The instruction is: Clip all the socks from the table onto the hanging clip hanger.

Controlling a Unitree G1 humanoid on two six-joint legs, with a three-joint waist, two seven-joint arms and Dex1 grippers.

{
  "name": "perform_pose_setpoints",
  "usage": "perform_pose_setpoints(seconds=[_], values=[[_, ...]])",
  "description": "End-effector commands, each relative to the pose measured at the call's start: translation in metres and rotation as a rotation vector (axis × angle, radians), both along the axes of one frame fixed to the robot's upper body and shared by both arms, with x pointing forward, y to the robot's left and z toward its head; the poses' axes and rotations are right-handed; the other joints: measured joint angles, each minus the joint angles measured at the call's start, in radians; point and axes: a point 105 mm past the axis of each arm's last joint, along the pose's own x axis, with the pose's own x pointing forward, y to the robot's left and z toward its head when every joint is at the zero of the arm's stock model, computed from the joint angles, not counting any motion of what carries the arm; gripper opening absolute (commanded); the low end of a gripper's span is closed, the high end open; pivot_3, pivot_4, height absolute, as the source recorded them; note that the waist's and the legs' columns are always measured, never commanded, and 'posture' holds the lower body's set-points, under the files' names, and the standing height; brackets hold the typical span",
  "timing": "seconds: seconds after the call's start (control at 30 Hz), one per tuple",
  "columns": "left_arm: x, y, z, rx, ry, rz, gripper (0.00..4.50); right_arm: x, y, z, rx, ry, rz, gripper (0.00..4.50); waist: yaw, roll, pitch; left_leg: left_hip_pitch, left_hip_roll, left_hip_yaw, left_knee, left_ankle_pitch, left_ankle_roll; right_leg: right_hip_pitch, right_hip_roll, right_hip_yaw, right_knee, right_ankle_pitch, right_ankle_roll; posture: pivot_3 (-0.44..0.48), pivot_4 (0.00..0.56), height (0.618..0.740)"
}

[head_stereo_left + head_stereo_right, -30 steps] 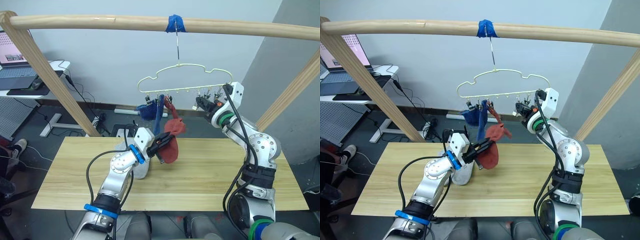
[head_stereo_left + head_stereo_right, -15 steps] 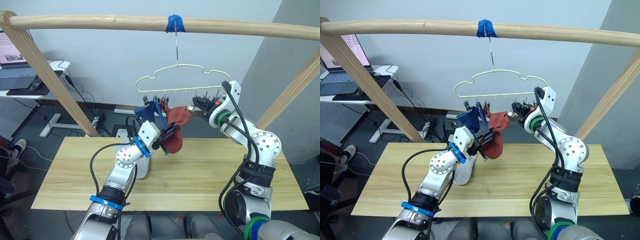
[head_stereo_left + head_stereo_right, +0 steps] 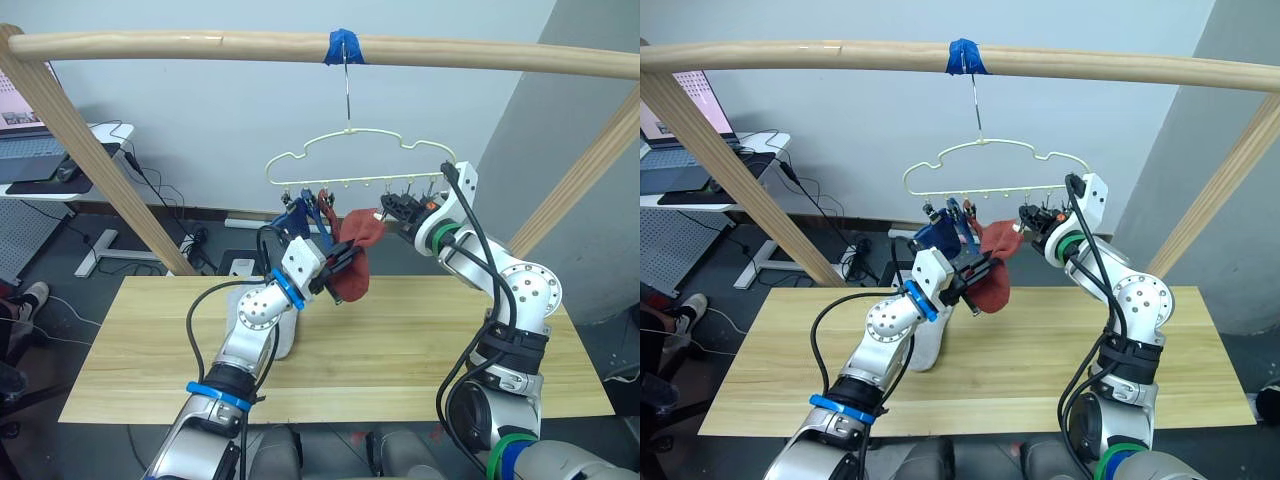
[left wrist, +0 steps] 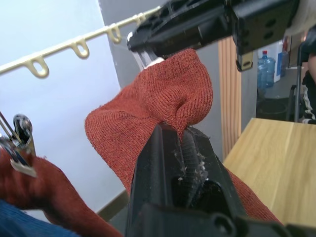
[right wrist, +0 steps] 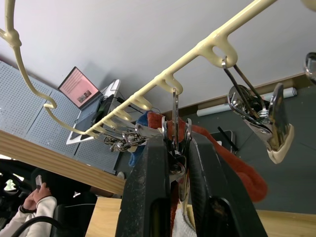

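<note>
While raised higher, rust sock nearer clip

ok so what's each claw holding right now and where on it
The left claw pinches a rust red sock by a fold near its raised end. The right claw squeezes a metal clip on the clip hanger.

Grey sock half-hidden behind left arm — laptop cut off at edge
</note>
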Motion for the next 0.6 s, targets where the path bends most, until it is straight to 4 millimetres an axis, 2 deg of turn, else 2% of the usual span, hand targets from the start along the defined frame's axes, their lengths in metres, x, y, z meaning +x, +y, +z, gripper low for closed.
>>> perform_pose_setpoints(seconds=[0.03,0.53,0.6], values=[[-0.001,-0.005,0.009,-0.007,-0.043,-0.015,0.01,-0.005,0.005,0.016,0.005,-0.064,0.026,0.17,0.0,0.0,0.0,0.0,0.0,0.0,0.0,0.0,0.0,0.0,0.0,0.0,0.0,0.0,0.0,-0.052,0.121,0.74],[0.002,-0.017,0.017,-0.026,-0.062,-0.031,0.01,-0.007,0.01,0.015,-0.002,-0.065,0.057,0.17,0.0,0.0,0.0,0.0,0.0,0.0,0.0,0.0,0.0,0.0,0.0,0.0,0.0,0.0,0.0,-0.047,0.114,0.74],[0.002,-0.016,0.018,-0.027,-0.065,-0.033,0.0,-0.008,0.009,0.014,-0.007,-0.067,0.06,0.89,0.0,0.0,0.0,0.0,0.0,0.0,0.0,0.0,0.0,0.0,0.0,0.0,0.0,0.0,0.0,-0.046,0.109,0.74]])
